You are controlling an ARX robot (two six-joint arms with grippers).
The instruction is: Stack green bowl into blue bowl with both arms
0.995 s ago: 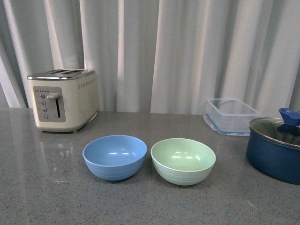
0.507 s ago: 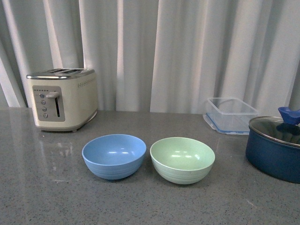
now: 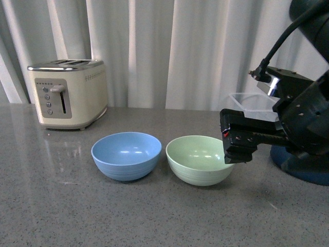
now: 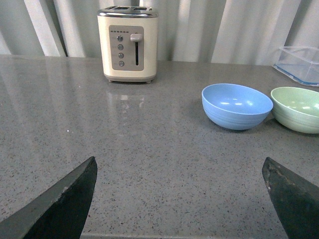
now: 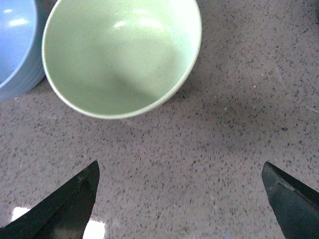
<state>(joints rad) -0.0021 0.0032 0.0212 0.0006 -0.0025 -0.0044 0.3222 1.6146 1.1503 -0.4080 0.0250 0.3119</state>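
The green bowl [image 3: 198, 157] stands upright on the grey countertop, just right of the blue bowl [image 3: 126, 154]; the two nearly touch. My right gripper [image 3: 235, 138] is open and empty, hovering just above and to the right of the green bowl's rim. In the right wrist view its open gripper [image 5: 179, 199] frames bare counter, with the green bowl [image 5: 119, 55] close ahead and the blue bowl's edge [image 5: 15, 45] beside it. My left gripper [image 4: 179, 199] is open and empty, low over the counter, well back from the blue bowl [image 4: 237, 105] and green bowl [image 4: 299, 108]. The left arm is out of the front view.
A cream toaster [image 3: 67, 95] stands at the back left. A clear plastic container [image 3: 252, 103] and a dark navy pot [image 3: 308, 172] sit at the right, mostly hidden behind my right arm. White curtains hang behind the counter.
My right arm has come into the front view from the right and now hangs by the green bowl, covering the pot and container. The bowls have not moved.
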